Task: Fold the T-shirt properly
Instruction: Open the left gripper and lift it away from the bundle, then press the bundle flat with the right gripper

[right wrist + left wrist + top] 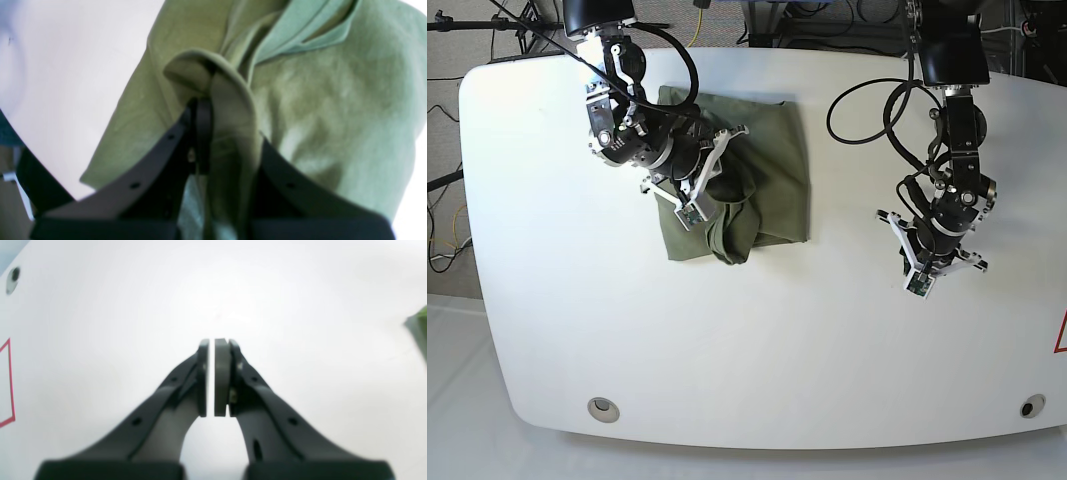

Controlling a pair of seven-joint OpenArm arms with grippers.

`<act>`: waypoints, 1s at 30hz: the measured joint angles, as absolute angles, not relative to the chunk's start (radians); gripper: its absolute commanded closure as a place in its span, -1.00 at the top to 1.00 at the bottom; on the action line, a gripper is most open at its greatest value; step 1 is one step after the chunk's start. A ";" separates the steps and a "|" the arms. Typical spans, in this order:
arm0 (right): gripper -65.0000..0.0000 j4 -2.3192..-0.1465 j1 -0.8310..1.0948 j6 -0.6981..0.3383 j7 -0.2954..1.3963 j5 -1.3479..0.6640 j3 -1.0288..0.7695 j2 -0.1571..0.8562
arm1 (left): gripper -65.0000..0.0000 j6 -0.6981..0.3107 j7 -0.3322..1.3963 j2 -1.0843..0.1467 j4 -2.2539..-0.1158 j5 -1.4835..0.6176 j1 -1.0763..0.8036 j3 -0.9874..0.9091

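Pinching T-shirt (333, 110) fold, right jaws closed

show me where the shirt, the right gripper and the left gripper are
T-shirt (777, 170), base view, flat upper right part of the cloth.
Right gripper (213, 100), right wrist view, at the fingertips pinching a fold of the shirt.
Left gripper (215, 343), left wrist view, between the shut fingertips above the bare table.

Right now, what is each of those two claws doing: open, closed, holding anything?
Left gripper: closed, empty, over bare table.
Right gripper: closed on a fold of the T-shirt.
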State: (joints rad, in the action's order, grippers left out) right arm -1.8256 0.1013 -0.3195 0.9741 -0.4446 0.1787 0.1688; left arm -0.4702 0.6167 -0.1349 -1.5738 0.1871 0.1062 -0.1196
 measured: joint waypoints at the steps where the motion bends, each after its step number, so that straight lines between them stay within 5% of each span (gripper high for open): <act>1: -1.00 -1.826 0.102 -0.327 0.975 -0.445 0.179 0.169 | -0.96 -0.471 0.616 -0.135 -1.574 0.187 0.105 -0.121; 14: -1.00 -1.826 0.104 -0.503 0.981 -0.445 0.179 0.168 | -0.96 -0.472 0.614 -0.136 -1.574 0.187 0.103 -0.131; 30: -0.96 -1.826 0.101 -0.521 1.024 -0.443 0.179 0.166 | -0.96 -0.472 0.614 -0.136 -1.574 0.187 0.088 -0.131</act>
State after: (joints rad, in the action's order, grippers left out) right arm -1.8263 0.1005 -0.5209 1.0237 -0.4435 0.1787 0.1658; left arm -0.4721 0.6136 -0.1364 -1.5738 0.1867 0.0883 -0.1307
